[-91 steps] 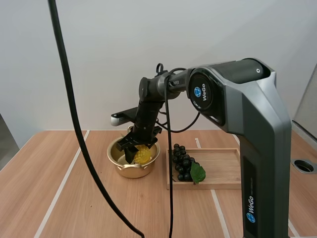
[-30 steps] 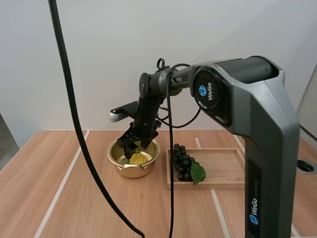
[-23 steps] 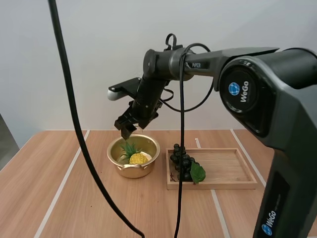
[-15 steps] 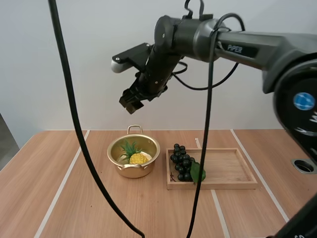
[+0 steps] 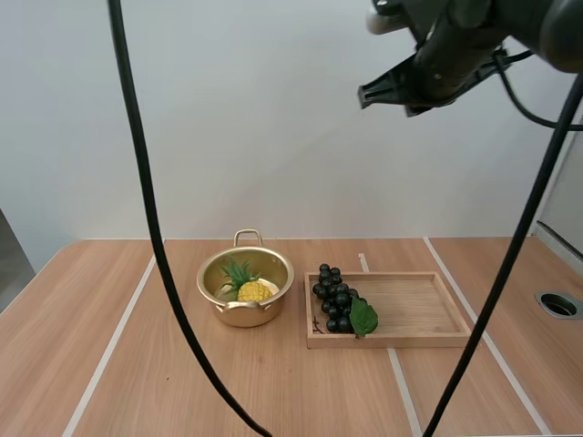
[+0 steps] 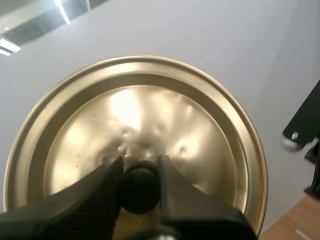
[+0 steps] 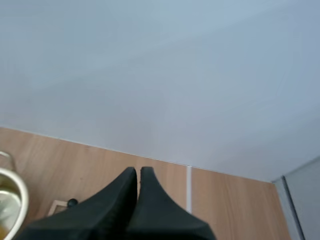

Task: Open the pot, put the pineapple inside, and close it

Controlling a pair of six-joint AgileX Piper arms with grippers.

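Observation:
A gold pot (image 5: 246, 289) stands open on the wooden table, and a small pineapple (image 5: 250, 288) with green leaves lies inside it. My right gripper (image 5: 364, 96) hangs high above the table, far up and to the right of the pot; in the right wrist view its fingers (image 7: 136, 182) lie together as one dark wedge, holding nothing. In the left wrist view my left gripper (image 6: 139, 172) pinches the black knob (image 6: 139, 186) of the gold lid (image 6: 135, 135), whose domed face is turned to the camera.
A wooden tray (image 5: 410, 309) lies right of the pot, with a bunch of dark grapes (image 5: 335, 299) and a green leaf (image 5: 363, 317) at its left end. A round hole (image 5: 558, 304) sits at the table's far right edge.
My right gripper has let go of the pineapple in the pot, risen high and swung to the right, and its fingers have shut. The pineapple stays in the pot.

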